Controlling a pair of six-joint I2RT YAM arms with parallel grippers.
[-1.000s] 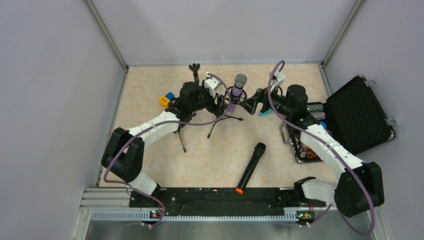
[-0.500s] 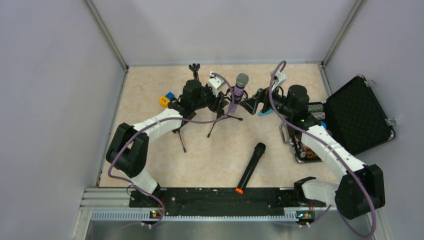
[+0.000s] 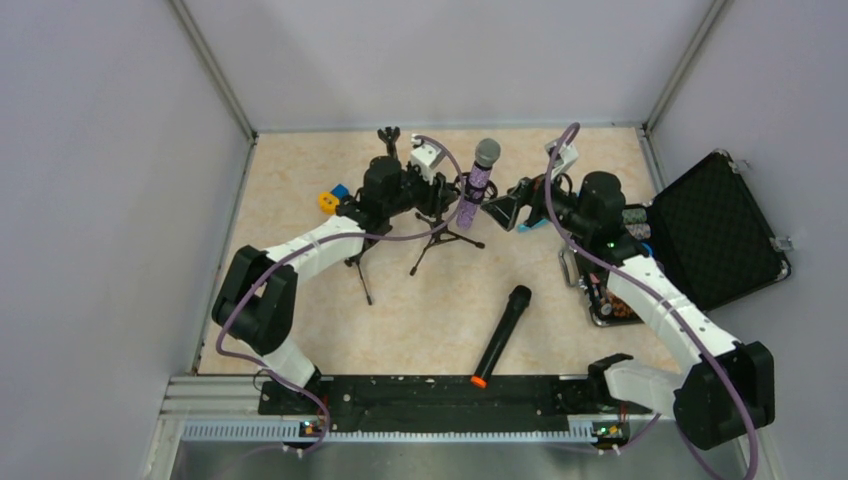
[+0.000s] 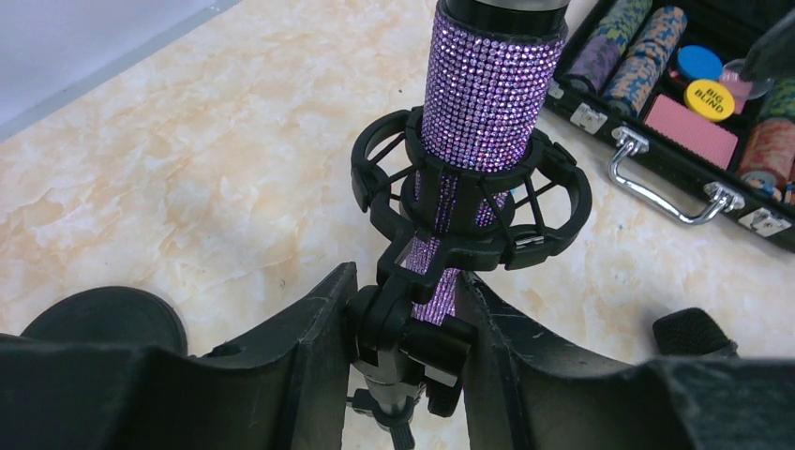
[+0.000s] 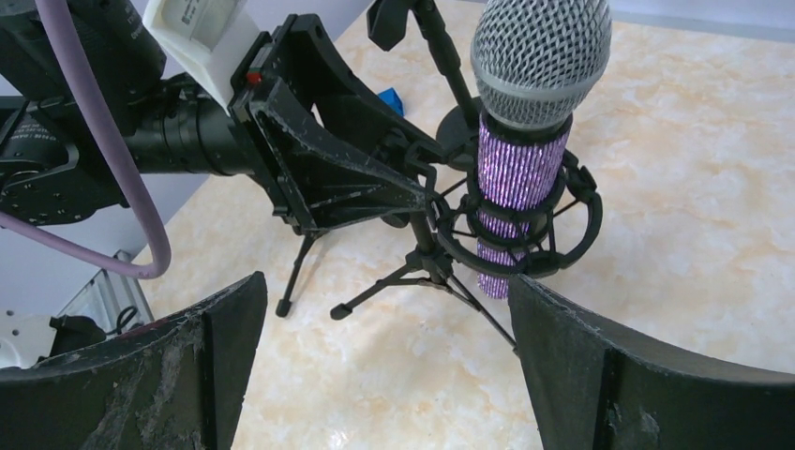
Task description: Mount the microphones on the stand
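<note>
The left tool (image 4: 403, 305) is pinched narrow on the neck of the stand (image 4: 412, 337), just below its ring cradle. The purple microphone (image 4: 487, 103) stands upright in that cradle (silver head on top). The right tool (image 5: 384, 291) is spread wide just beside it, holding nothing. The black microphone (image 3: 502, 335) lies on the table (image 3: 300, 180), nearer the arm bases. An open case (image 3: 715, 225) sits far right.

The table (image 3: 420, 320) lies open at lower centre, save the black microphone (image 3: 502, 335). The tripod stand (image 3: 441, 229) crowds the upper middle; the case (image 3: 715, 225) blocks the right edge.
</note>
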